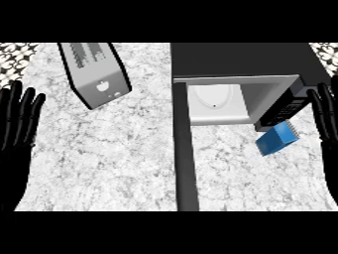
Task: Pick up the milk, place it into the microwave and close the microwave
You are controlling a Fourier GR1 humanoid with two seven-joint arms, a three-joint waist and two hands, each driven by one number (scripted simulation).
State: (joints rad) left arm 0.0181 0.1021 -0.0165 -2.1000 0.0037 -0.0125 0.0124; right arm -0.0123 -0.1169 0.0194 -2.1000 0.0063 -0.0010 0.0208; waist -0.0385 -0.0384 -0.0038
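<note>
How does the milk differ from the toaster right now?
Colour: the milk is blue, the toaster grey and black. Size: the milk looks much smaller than the toaster. Place: the milk lies right of the open microwave door, the toaster left of it. Both sit askew on the counter, unheld.

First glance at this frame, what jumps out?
The microwave at upper right stands open, its dark door swung out toward the lower edge and its white inside showing. A blue milk carton sits on the counter just in front of it, close to the right hand, open at the right edge. The left hand rests open at the left edge, and a silver toaster sits upper left.
</note>
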